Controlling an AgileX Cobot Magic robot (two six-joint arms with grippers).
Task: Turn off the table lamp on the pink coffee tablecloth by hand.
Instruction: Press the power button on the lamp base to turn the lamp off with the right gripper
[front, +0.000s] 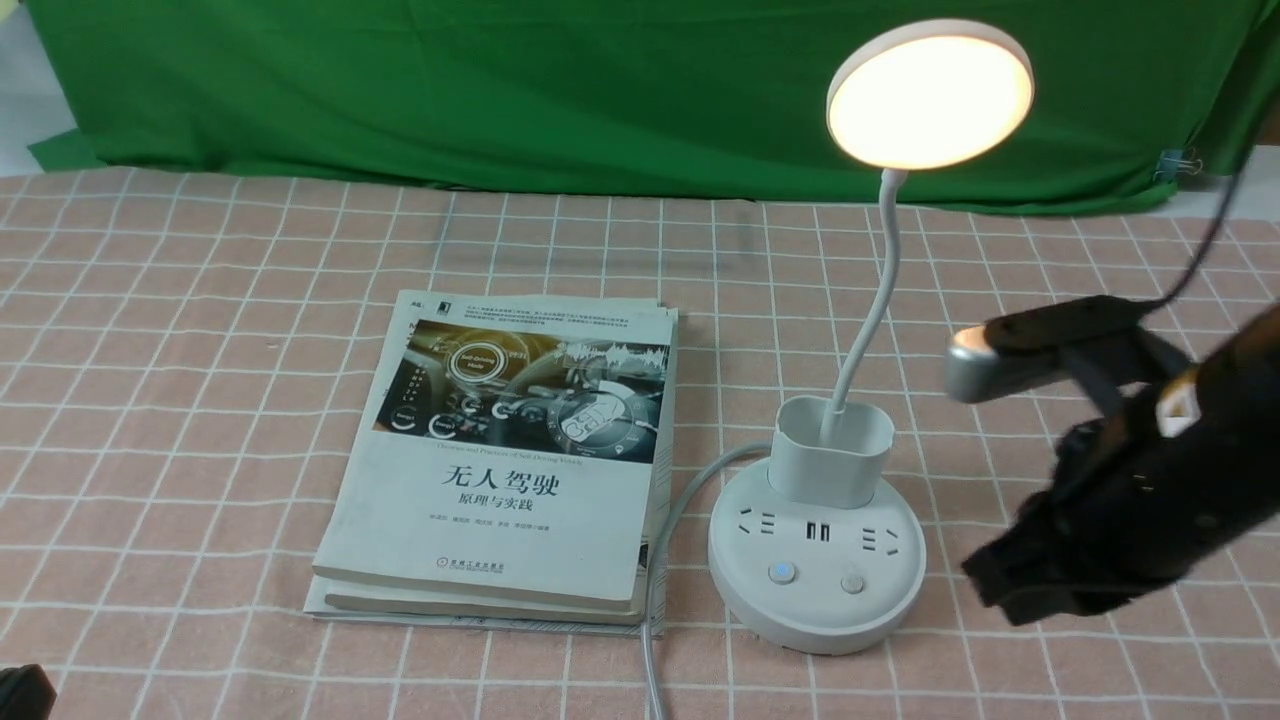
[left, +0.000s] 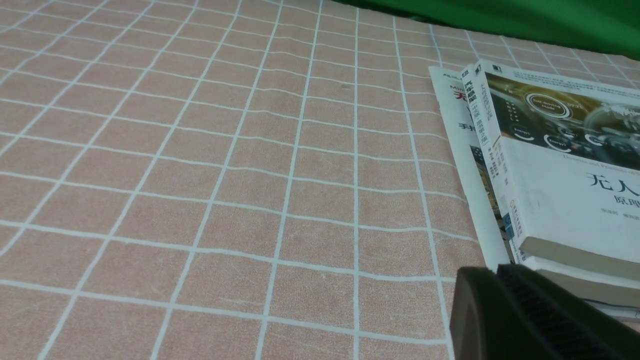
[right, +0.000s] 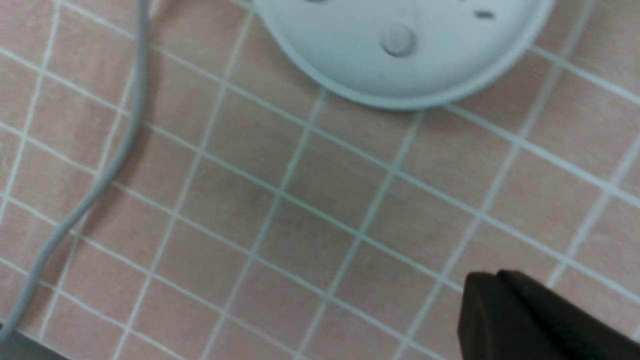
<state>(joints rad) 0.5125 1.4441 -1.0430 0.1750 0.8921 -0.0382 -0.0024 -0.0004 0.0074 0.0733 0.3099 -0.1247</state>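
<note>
Right claw (right: 492, 300) near table lamp (front: 830, 450); glow front-view only.

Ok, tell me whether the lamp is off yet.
No, the lamp is lit: its round head glows brightly in the front view.
</note>
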